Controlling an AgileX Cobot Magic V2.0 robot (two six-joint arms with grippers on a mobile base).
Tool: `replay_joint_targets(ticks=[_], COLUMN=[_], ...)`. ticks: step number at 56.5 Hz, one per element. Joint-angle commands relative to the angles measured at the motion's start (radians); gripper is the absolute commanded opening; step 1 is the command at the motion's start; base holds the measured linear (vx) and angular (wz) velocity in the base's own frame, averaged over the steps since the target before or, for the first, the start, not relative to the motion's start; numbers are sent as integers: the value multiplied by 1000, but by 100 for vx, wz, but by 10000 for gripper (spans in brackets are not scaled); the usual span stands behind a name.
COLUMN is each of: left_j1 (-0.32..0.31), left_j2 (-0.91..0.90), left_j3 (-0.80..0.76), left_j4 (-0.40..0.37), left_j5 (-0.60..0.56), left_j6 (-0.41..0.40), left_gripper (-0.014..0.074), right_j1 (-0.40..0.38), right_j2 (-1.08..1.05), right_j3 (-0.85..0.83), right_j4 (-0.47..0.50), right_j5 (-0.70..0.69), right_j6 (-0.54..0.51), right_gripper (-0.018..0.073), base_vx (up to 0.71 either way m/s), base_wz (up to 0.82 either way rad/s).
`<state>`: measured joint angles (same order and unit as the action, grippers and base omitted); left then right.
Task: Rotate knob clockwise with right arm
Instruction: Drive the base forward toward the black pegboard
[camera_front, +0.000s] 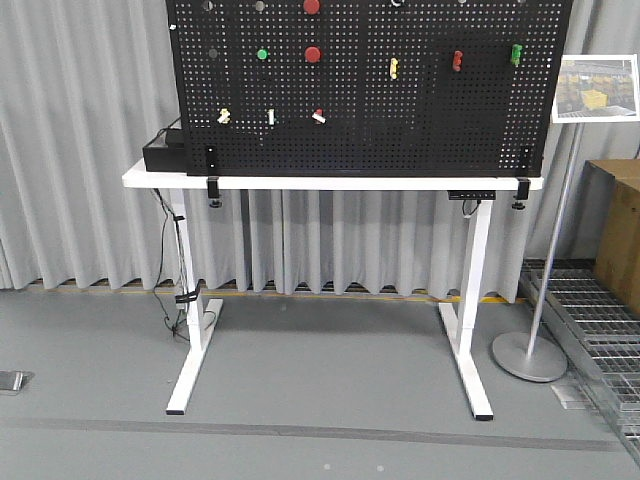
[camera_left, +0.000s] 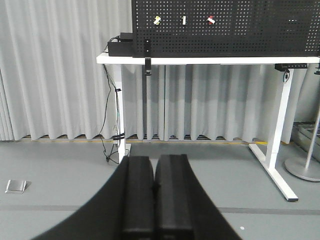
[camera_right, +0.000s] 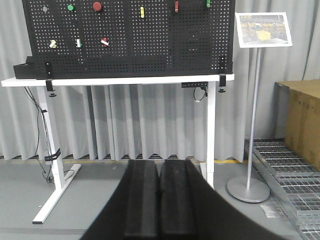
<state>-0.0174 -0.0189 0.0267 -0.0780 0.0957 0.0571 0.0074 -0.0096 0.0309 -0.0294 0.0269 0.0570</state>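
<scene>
A black box (camera_front: 162, 152) sits at the left end of the white worktop (camera_front: 330, 183). A big black pegboard (camera_front: 400, 120) stands up on the worktop, with small colored pieces stuck on it. The red knob (camera_front: 313, 53) is on the left half of the board, near the top. It is round and red, and it sits flat on the board, facing out. A round green knob (camera_front: 262, 54) is at its 9 o'clock. A second red knob (camera_front: 312, 6) is at its 12 o'clock, cut off by the top edge of the front view. A small white and red piece (camera_front: 319, 117) is at its 6 o'clock. To the right of the worktop is a sign (camera_front: 596, 88) on a thin pole.

The left end effector (camera_left: 154, 162) is at 6 o'clock in its wrist view. Its two black fingers press side by side with no gap and hold nothing. The right end effector (camera_right: 158, 165) looks the same, pressed tight and holding nothing. From it, the red knob is far off at 11 o'clock.
</scene>
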Motion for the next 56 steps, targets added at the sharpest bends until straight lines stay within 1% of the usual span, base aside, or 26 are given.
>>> replay_joint_targets(ticks=[1, 56], left_j1=[-6, -6], left_j2=[-10, -10], left_j3=[11, 11], left_j4=[-4, -4], left_j5=[-86, -86], left_j6=[-5, -5], left_gripper=[-6, -6], right_j1=[1, 1], right_j2=[-13, -13], right_j3=[6, 6], right_j4=[-8, -8], right_j5=[-84, -84], right_j6=[-6, -8], right_gripper=[-6, -6], base_vx=[0, 1], base_wz=[0, -1])
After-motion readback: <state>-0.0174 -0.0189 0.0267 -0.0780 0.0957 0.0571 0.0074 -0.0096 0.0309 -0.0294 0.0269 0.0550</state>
